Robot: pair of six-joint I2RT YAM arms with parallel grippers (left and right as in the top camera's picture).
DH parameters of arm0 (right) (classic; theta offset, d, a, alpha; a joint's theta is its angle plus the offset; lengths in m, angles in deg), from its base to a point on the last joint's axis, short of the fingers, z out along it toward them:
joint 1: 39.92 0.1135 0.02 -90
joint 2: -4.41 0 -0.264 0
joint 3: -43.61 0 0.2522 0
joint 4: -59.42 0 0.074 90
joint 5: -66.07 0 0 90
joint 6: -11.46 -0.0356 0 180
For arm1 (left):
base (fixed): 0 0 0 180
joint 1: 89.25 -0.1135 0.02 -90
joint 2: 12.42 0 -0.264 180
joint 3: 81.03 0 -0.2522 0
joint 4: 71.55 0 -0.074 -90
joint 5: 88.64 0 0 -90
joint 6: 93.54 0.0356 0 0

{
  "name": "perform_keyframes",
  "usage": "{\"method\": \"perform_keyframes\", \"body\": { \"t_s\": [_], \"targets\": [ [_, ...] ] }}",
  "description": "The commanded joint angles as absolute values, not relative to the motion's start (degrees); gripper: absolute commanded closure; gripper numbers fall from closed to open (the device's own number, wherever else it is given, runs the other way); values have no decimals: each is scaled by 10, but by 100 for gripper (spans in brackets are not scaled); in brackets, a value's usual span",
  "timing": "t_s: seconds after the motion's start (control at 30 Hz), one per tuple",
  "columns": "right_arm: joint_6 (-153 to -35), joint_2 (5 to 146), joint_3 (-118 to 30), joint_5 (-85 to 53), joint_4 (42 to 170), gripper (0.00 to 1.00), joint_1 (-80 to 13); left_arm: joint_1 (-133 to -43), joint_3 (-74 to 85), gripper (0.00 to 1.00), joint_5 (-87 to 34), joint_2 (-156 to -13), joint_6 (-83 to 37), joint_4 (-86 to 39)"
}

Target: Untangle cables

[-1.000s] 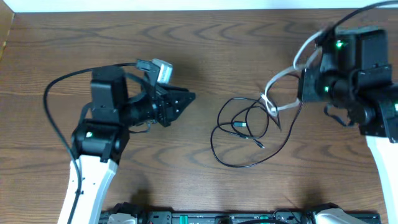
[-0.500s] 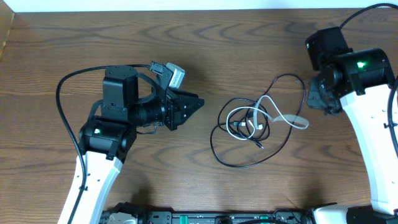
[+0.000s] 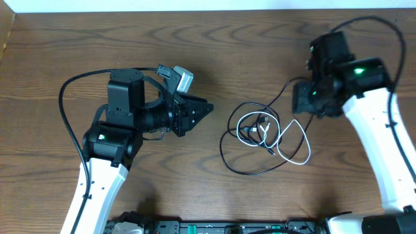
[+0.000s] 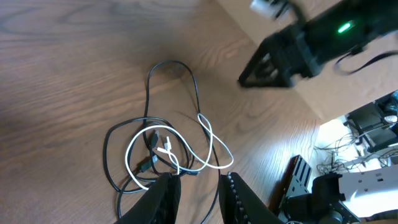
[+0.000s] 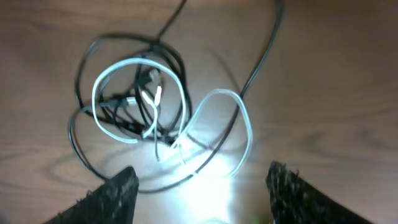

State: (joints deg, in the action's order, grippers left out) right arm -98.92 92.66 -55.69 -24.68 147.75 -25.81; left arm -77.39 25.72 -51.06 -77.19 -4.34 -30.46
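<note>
My right hand (image 5: pixel 202 177) hangs with its fingers wide apart, empty. The white cord (image 5: pixel 250 134) and black cord (image 5: pixel 259 56) lie tangled on the worktop (image 3: pixel 214 52) just below it. My left hand (image 4: pixel 198 180), narrowly parted and empty, points at the heap.

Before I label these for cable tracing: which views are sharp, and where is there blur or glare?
Right wrist: soft throughout, with glare on the table washing into the white cable. Left wrist: black cable crisp, right arm smeared. Overhead: sharp, evenly lit, both cables traceable.
</note>
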Motion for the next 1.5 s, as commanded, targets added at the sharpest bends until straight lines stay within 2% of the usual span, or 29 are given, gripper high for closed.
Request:
{"method": "perform_keyframes", "body": {
  "t_s": [0.0,0.17,0.33,0.9,1.17,1.3,1.47],
  "targets": [
    [-1044,927,-491,-232,1443,38,-244,-773,261,74,-520,-770,-31,-298],
    [-1098,927,-409,-231,1402,39,-239,-773,261,74,-520,-770,-30,-291],
    [-1099,927,-362,-232,1391,41,-224,-773,261,74,-520,-770,-3,-278],
    [-1154,927,-271,-240,1353,36,-147,-773,261,74,-516,-770,40,-244],
    [-1055,927,-233,-239,1301,25,-147,-773,261,74,-516,-770,40,-244],
    [-1032,927,-227,-239,1276,25,-150,-773,261,74,-516,-770,40,-244],
    [-1016,927,-226,-231,1253,29,-156,-773,261,74,-516,-770,39,-243]
  ]
}}
